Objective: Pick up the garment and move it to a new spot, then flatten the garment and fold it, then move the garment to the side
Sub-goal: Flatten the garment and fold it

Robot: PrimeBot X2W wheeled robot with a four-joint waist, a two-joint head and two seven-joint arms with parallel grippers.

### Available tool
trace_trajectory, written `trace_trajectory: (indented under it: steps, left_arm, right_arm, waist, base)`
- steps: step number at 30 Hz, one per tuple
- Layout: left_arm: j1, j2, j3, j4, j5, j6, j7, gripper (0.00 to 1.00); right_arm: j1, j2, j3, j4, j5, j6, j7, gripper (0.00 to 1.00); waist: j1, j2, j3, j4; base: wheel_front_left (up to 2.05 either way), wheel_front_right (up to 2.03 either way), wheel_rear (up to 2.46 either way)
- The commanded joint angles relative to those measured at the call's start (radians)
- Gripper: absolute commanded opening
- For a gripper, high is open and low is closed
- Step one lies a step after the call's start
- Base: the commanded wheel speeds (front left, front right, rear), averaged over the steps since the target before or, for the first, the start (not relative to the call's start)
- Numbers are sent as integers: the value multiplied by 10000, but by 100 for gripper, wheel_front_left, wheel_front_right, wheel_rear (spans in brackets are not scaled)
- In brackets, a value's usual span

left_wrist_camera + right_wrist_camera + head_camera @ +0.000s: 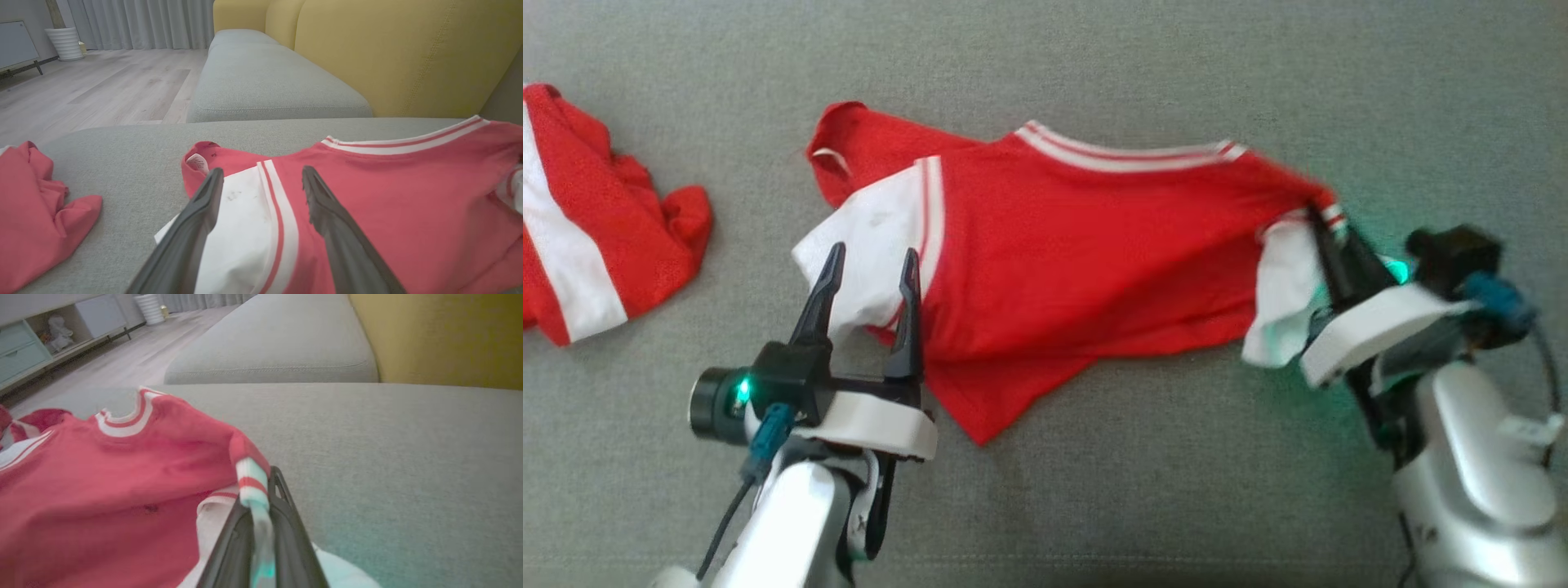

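Note:
A red shirt (1078, 245) with white sleeves and a striped white collar lies spread on the grey cushion (1094, 73). My left gripper (870, 265) is open, its fingers hovering over the shirt's white left sleeve (241, 228); the left gripper (261, 179) holds nothing. My right gripper (1327, 224) is shut on the striped edge of the shirt's right sleeve (251, 486), lifting that corner slightly; the right gripper (269, 477) pinches the cloth between its fingers. The shirt (102, 482) is wrinkled and its lower hem is folded askew.
A second red and white garment (580, 220) lies crumpled at the cushion's left; this second garment (36, 224) is also in the left wrist view. A yellow sofa back (408, 53) rises behind. Beyond the cushion edge are a wooden floor (102, 85) and a cabinet (41, 330).

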Motion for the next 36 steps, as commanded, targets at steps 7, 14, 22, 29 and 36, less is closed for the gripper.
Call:
trace_trajectory:
  steps: [7, 14, 22, 29, 36]
  left_arm:
    - [-589, -37, 345, -242, 254, -150, -122, 100]
    - [-806, -94, 330, -182, 414, -272, -122, 100]
    - [-851, -156, 361, -56, 508, -345, -122, 100]
    - [-584, -86, 522, 48, 519, -337, -122, 100]
    - [-94, 134, 758, 74, 506, -250, -122, 100]
  right_arm:
    - [-1732, 123, -660, 1565, 995, 73, -602, 0]
    - [-3272, -313, -805, 3733, 1733, 73, -1270, 0]
    - [-3845, -726, 234, 4865, 2152, 73, -2117, 100]
    - [-3127, -1330, 1070, 4049, 2419, 73, -2738, 100]
    - [-1924, -1556, 353, 1978, 1251, 73, -3088, 100]
  waist:
    - [0, 0, 356, 102]
    - [0, 0, 666, 132]
    - [0, 0, 611, -88]
    - [0, 0, 90, -486]
    - [0, 0, -557, -869]
  base:
    - [0, 0, 0]
    - [0, 0, 0]
    - [0, 0, 0]
    - [0, 0, 0]
    - [0, 0, 0]
